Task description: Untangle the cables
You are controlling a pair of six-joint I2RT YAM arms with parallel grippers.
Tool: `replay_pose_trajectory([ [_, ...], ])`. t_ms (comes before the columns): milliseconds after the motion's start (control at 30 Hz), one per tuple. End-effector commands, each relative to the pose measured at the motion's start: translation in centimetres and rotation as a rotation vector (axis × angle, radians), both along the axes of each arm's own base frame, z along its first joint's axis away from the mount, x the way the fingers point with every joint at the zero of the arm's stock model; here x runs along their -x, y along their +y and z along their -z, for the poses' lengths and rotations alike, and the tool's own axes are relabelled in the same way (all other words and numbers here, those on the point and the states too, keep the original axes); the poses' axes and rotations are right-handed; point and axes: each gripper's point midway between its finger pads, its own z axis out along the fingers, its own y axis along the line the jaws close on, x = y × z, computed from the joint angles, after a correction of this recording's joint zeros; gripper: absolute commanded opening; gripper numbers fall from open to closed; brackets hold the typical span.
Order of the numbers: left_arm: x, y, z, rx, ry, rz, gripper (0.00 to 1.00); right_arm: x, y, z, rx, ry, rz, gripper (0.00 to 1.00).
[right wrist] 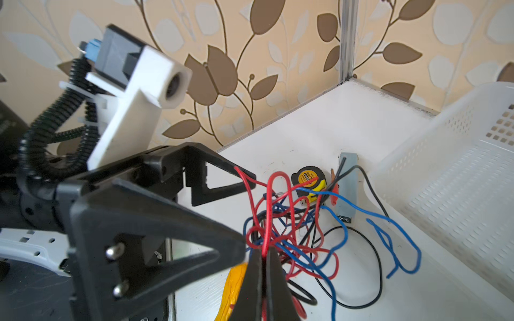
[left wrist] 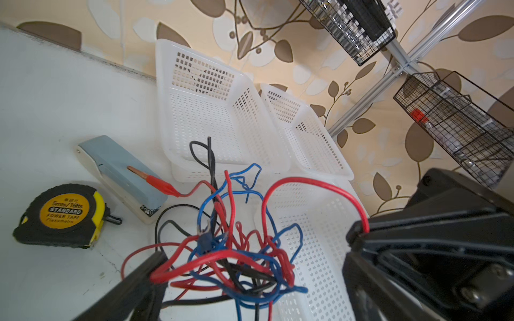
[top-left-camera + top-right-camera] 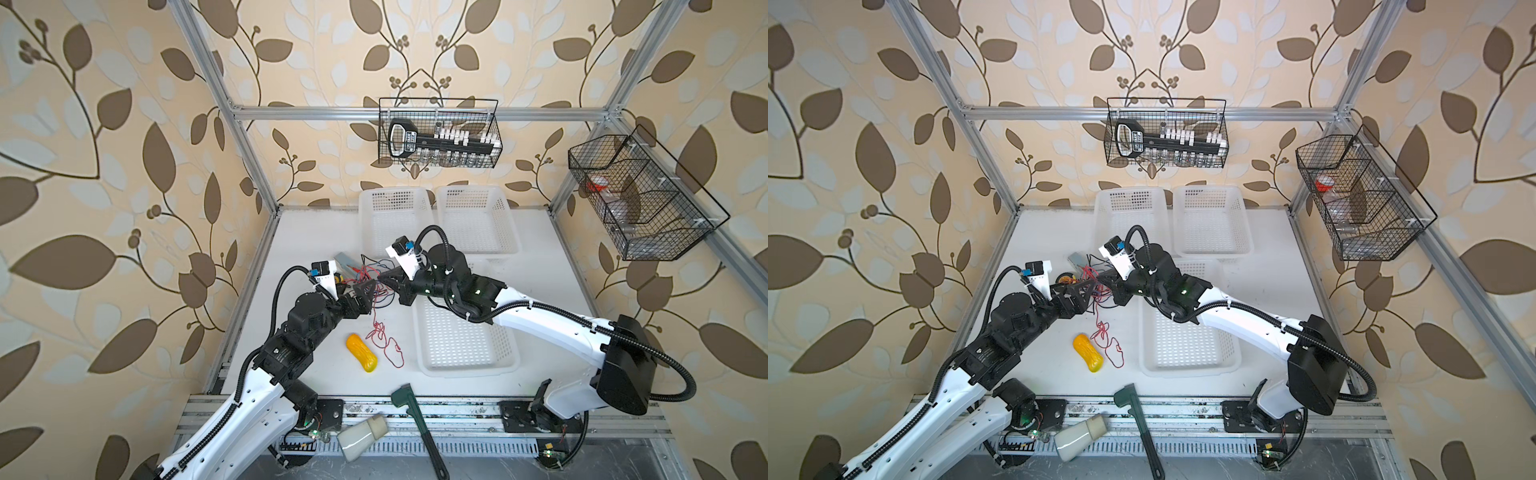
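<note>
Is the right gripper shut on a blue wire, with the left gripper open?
Not blue: the right gripper is shut on a red wire from the tangle, as the right wrist view shows. The left gripper is indeed open.

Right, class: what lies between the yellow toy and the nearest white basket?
Loose loops of red cable, between the yellow toy and basket; both top views show it.

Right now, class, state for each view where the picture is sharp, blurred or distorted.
In both top views the wide lens splays the frame posts outward; in the left wrist view the tape measure label is sharp, the nearest cables soft; in the right wrist view the near left end effector is blurred and the basket smeared.
</note>
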Motion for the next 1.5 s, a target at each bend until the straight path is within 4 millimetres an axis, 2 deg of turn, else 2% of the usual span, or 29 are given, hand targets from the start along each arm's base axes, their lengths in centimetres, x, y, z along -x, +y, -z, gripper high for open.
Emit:
replay_pose_trajectory([
  [0, -0.4, -1.7, -2.4, 0.012, -0.073, 0.090, 0.99, 1.1, 1.5, -3.4, -0.057, -0.085, -0.081, 0.00],
  [67, -0.7, -2.0, -1.5, -0.012, -0.050, 0.101, 0.99, 1.5, 1.8, -3.7, -0.071, -0.087, -0.098, 0.00],
  [100, -0.8, -2.0, -1.1, -0.025, -0.043, 0.100, 0.99, 1.6, 1.9, -4.5, -0.088, -0.097, -0.101, 0.00],
  [133, -0.9, -1.9, -0.5, -0.037, -0.031, 0.092, 0.99, 1.6, 1.9, -5.5, -0.107, -0.108, -0.104, 0.00],
  [233, -1.3, -1.0, 0.8, -0.062, -0.012, 0.039, 0.99, 2.1, 2.1, -6.2, -0.127, -0.108, -0.125, 0.00],
  [300, -1.4, -0.4, 1.1, -0.078, -0.012, 0.007, 0.93, 2.5, 1.9, -6.4, -0.132, -0.112, -0.131, 0.00],
  [433, -1.1, 0.5, 0.9, -0.084, -0.038, -0.032, 0.61, 2.9, 1.4, -6.8, -0.138, -0.115, -0.127, 0.00],
  [600, -0.7, 0.9, 1.1, -0.092, -0.063, -0.035, 0.29, 3.4, 0.7, -4.8, -0.103, -0.092, -0.126, 0.00],
  [667, -0.6, 0.8, 1.2, -0.091, -0.074, -0.021, 0.19, 3.6, 0.5, -3.8, -0.081, -0.079, -0.133, 0.00],
  [700, -0.6, 0.6, 1.2, -0.092, -0.081, -0.014, 0.07, 3.7, 0.4, -3.4, -0.070, -0.076, -0.135, 0.00],
  [733, -0.6, 0.7, 1.4, -0.092, -0.081, -0.018, 0.00, 3.8, 0.3, -2.8, -0.053, -0.069, -0.135, 0.00],
  [800, -0.5, 0.7, 1.7, -0.098, -0.092, -0.014, 0.00, 3.5, -0.1, -2.0, -0.023, -0.064, -0.117, 0.04],
  [900, -0.4, 0.5, 1.8, -0.104, -0.125, 0.002, 0.00, 3.1, -1.4, -0.7, 0.002, -0.054, -0.084, 0.22],
  [967, -0.3, 0.6, 1.7, -0.108, -0.150, 0.004, 0.00, 2.3, -2.7, 0.2, 0.014, -0.036, -0.043, 0.33],
  [1100, 0.0, 0.5, 1.4, -0.124, -0.184, 0.021, 0.00, 0.2, -6.2, 1.2, -0.014, 0.002, 0.078, 0.47],
  [1167, 0.3, -0.2, 1.0, -0.124, -0.203, 0.067, 0.00, -0.9, -7.8, 1.3, -0.013, -0.011, 0.141, 0.50],
  [1267, 1.0, -1.4, 0.3, -0.103, -0.232, 0.142, 0.00, -2.5, -8.5, 2.3, 0.038, -0.042, 0.192, 0.51],
  [1400, 1.7, -2.5, -0.7, -0.074, -0.248, 0.214, 0.00, -4.2, -7.6, 3.8, 0.081, -0.042, 0.183, 0.54],
  [1467, 1.8, -2.7, -1.0, -0.066, -0.242, 0.226, 0.00, -4.8, -7.0, 3.8, 0.062, -0.046, 0.164, 0.56],
])
